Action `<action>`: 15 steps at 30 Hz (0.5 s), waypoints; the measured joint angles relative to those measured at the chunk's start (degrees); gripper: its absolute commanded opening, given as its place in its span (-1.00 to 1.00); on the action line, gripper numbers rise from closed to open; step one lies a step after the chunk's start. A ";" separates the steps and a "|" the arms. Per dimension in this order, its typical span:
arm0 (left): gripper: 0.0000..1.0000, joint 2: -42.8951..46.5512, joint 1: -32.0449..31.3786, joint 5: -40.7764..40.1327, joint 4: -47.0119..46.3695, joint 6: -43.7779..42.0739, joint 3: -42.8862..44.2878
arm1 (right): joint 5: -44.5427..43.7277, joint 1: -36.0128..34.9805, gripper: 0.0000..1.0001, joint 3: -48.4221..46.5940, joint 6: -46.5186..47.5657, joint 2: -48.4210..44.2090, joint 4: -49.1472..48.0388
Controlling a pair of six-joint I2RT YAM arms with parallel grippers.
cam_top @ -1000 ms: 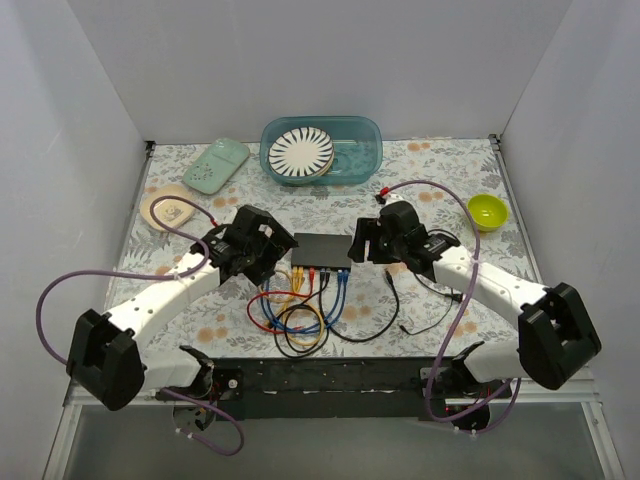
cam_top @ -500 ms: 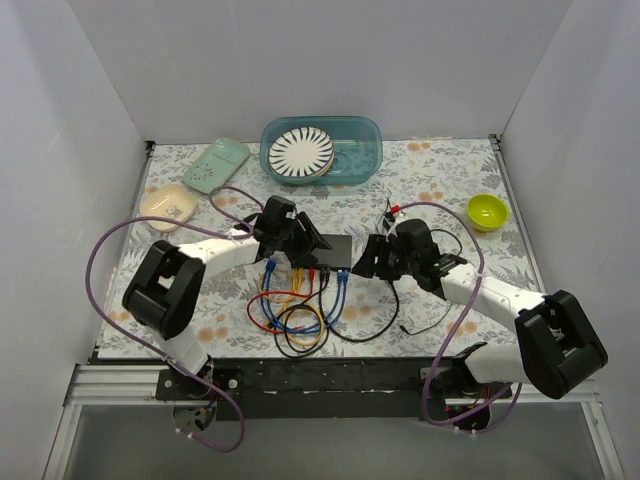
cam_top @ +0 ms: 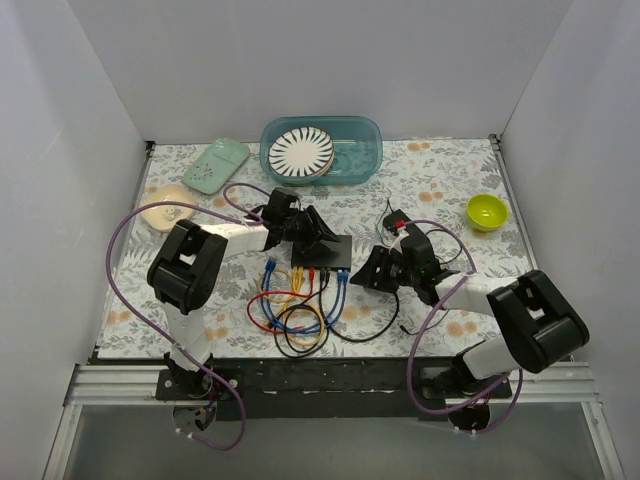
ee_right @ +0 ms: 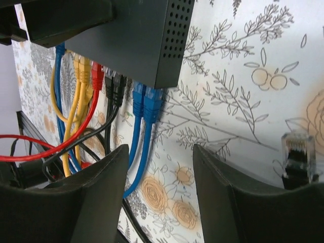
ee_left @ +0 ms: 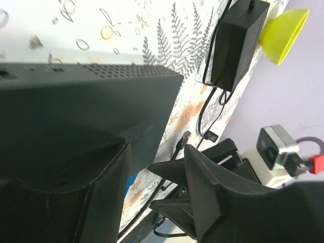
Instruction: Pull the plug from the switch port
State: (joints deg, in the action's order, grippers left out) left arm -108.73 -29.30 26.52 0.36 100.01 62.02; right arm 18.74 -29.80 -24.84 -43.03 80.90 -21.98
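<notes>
Several glossy moulded plugs, blue, black, red and yellow, sit in the ports of the matte black box-shaped switch with its perforated side. So I judge that nothing is pulled out yet. My right claw stands apart and empty, near the blue pair. My left claw straddles the switch's corner; whether it pinches, I cannot tell.

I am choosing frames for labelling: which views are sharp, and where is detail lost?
Top external: even light, soft shadows, sharp. Left wrist: the switch and left hand are nearly black; the tablecloth is very bright. Right wrist: the blue plugs are sharp; the right hand is dark, soft-edged.
</notes>
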 measured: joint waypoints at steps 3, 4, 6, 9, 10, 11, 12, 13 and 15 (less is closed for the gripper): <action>-0.08 -0.59 0.68 1.14 -0.83 0.11 0.02 | 1.03 0.24 0.12 -0.28 -2.25 4.02 -4.46; -0.08 -0.70 0.87 1.44 -1.01 0.11 0.02 | 1.22 0.31 0.10 -0.70 -3.19 5.40 -6.03; -0.08 -0.81 1.03 1.79 -1.16 0.22 0.02 | 1.33 0.33 0.08 -1.64 -4.83 8.09 -8.90; -0.09 -0.98 1.11 2.08 -1.70 0.37 -0.17 | 1.22 0.33 0.03 -2.73 -7.04 11.23 -12.39; -0.09 -0.98 1.14 2.21 -1.86 0.39 -0.26 | 1.14 0.33 0.01 -3.08 -7.78 12.13 -13.27; -0.09 -0.98 1.18 2.34 -2.19 0.44 -0.48 | 1.11 0.33 0.00 -3.45 -8.35 12.96 -14.10; -0.09 -0.98 1.27 2.54 -2.45 0.55 -0.66 | 0.98 0.33 -0.01 -3.69 -8.79 13.46 -14.60; -0.10 -0.98 1.36 2.62 -2.64 0.61 -0.81 | 0.87 0.33 -0.03 -3.89 -9.38 14.05 -15.19; -0.10 -0.98 1.40 2.73 -3.21 0.83 -1.14 | 0.92 0.33 -0.09 -3.91 -10.47 14.78 -16.17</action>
State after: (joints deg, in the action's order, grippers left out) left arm -109.71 -27.90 29.26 -2.85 100.84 60.88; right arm 19.66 -29.47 -28.75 -53.49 95.68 -38.15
